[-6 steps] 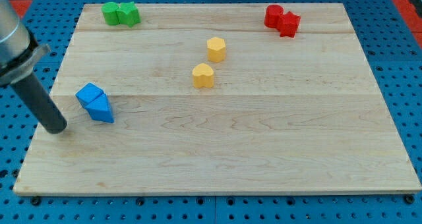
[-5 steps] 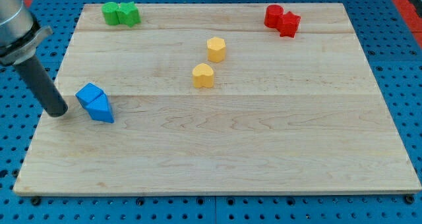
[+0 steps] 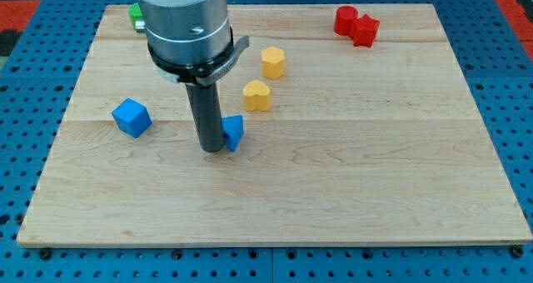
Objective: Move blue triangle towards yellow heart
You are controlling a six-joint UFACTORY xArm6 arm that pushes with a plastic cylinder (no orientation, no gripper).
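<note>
The blue triangle point(image 3: 233, 132) lies near the board's middle, just below and left of the yellow heart point(image 3: 256, 95). My tip point(image 3: 212, 148) rests on the board against the triangle's left side. A short gap separates the triangle from the heart. A blue cube point(image 3: 132, 117) sits alone at the view's left.
A yellow hexagon block point(image 3: 273, 62) sits above the heart. Two red blocks point(image 3: 356, 24) lie at the top right. Green blocks point(image 3: 136, 14) at the top left are mostly hidden behind the arm. The wooden board point(image 3: 333, 191) lies on a blue pegboard.
My tip has swept from the board's left edge to the middle, pushing the blue triangle right towards the yellow heart. The blue cube stayed at the left, slightly shifted.
</note>
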